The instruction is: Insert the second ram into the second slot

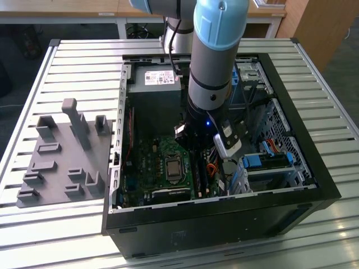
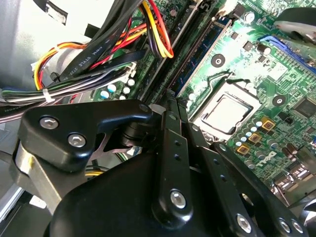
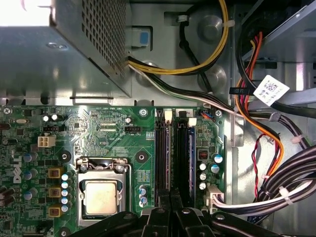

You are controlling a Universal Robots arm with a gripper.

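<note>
Gripper (image 3: pixel 170 210) low over the motherboard (image 3: pixel 113 133), fingers pressed together on nothing—seemingly to push along the top edge—with the second ram (image 3: pixel 190 158) seated upright in its slot beside the first.

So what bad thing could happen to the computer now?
The gripper sits low over the memory slots, where a blue stick lies along one slot. If it is pushed crooked, the stick or slot might get damaged. The bundle of coloured wires hangs right beside the slots, so the arm could perhaps snag one. The shiny processor socket is also close, and a slip might bump it.
</note>
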